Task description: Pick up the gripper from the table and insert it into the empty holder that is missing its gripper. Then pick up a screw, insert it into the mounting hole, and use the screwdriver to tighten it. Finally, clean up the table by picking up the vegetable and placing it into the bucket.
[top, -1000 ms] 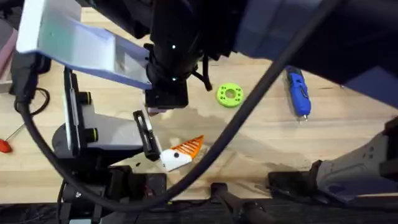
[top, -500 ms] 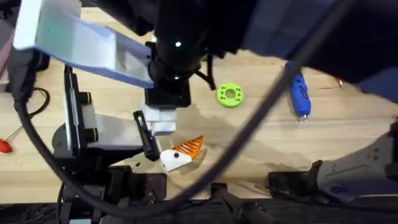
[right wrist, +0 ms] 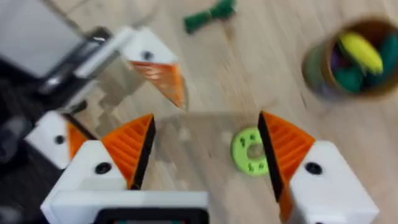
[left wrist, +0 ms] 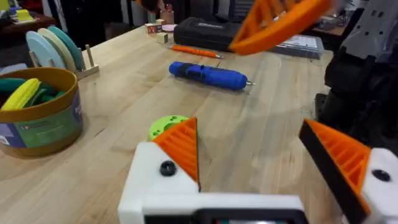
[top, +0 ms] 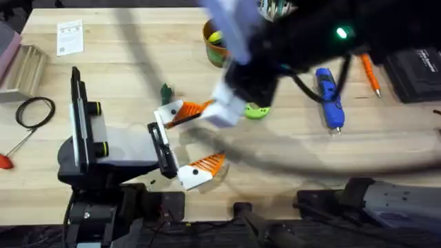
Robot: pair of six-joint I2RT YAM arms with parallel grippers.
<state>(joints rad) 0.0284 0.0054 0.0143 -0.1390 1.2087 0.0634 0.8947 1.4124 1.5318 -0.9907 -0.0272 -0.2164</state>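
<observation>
My left gripper (top: 196, 136) (left wrist: 255, 155) stands open near the table's front. Both of its white blocks carry an orange ribbed finger (left wrist: 183, 146), and a dark screw head (left wrist: 166, 168) shows in each block. A loose gripper, an empty holder and a loose screw are out of view. My right gripper (top: 217, 110) (right wrist: 205, 146) is open and empty, hovering blurred beside the left arm's far finger (right wrist: 158, 71). The dark green vegetable (top: 165, 91) (right wrist: 208, 15) lies just behind them. The bucket (top: 215, 41) (left wrist: 40, 112) stands at the back. The blue screwdriver (top: 329, 96) (left wrist: 208, 74) lies to the right.
A bright-green disc (top: 256, 110) (right wrist: 250, 151) lies under the right gripper. An orange pen-like tool (top: 371, 72) and a black case (top: 417, 65) sit at the back right. A cable loop (top: 34, 110) and a red-handled tool (top: 5, 160) lie at the left.
The right arm has risen a little and moved aside, uncovering the back half. Its gripper now hangs beside the left arm's far finger. The left arm has not moved.
</observation>
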